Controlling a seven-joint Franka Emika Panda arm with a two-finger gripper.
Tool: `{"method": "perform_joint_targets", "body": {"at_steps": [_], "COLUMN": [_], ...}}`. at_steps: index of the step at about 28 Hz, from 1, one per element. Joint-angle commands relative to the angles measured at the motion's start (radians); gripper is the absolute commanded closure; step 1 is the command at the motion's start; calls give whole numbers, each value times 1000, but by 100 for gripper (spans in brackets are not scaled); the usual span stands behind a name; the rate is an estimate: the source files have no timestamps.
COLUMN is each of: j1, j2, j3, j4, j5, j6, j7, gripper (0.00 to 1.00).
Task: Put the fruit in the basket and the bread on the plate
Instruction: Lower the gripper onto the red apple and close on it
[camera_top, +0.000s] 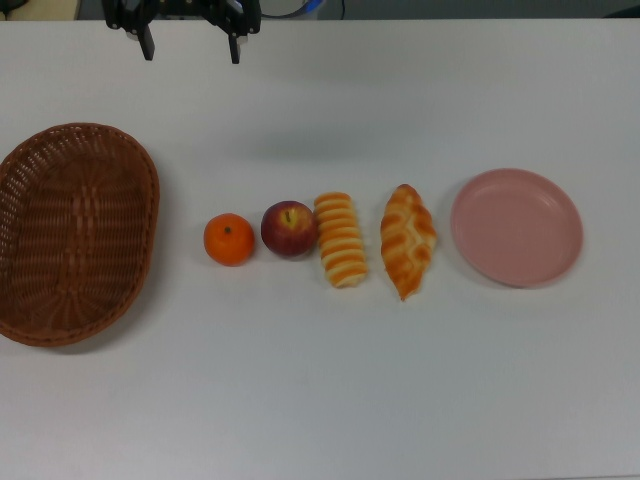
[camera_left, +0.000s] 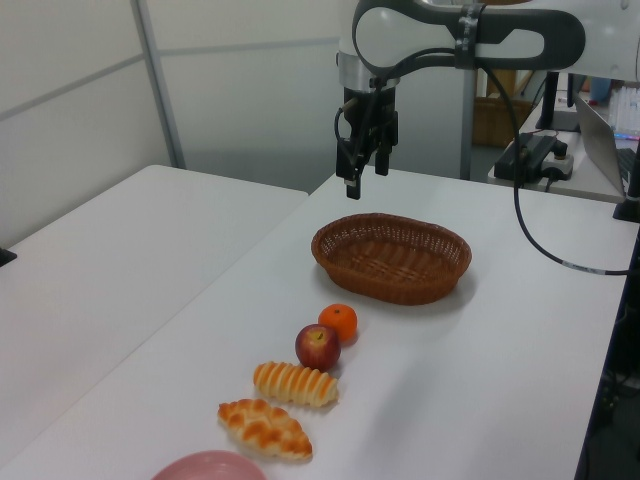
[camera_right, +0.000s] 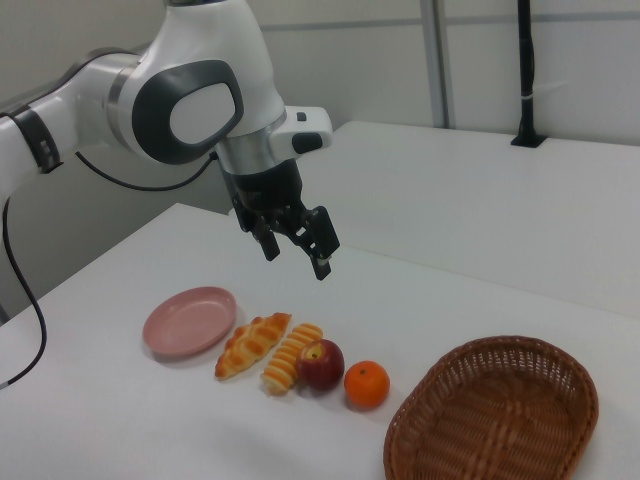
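Observation:
A row lies across the white table in the top view: the orange mandarin (camera_top: 229, 239), the dark red apple (camera_top: 289, 228), the striped spiral roll (camera_top: 340, 239) and the twisted glazed pastry (camera_top: 407, 238). The apple touches the roll. The empty wicker basket (camera_top: 75, 230) is at the top view's left, the empty pink plate (camera_top: 516, 226) at its right. My gripper (camera_top: 190, 45) hangs open and empty, high above the table near the far edge, apart from everything. The right view shows the gripper (camera_right: 295, 255) above and in front of the roll (camera_right: 291, 357).
A second white table (camera_left: 100, 270) adjoins at the left view's left. Cables and a wicker box stand behind the arm (camera_left: 470, 35) in the left view. A black post (camera_right: 527, 70) stands on the far table in the right view.

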Motion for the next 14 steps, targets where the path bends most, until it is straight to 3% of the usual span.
{"method": "perform_joint_targets", "body": {"at_steps": [1,14], "j1": [14,27], "j2": [11,66], "j3": [7,10], "j4": [-1,-13], "j5": [-16,-15], "j6": [4,12], "j7": [9,15], "gripper": [0,0]}}
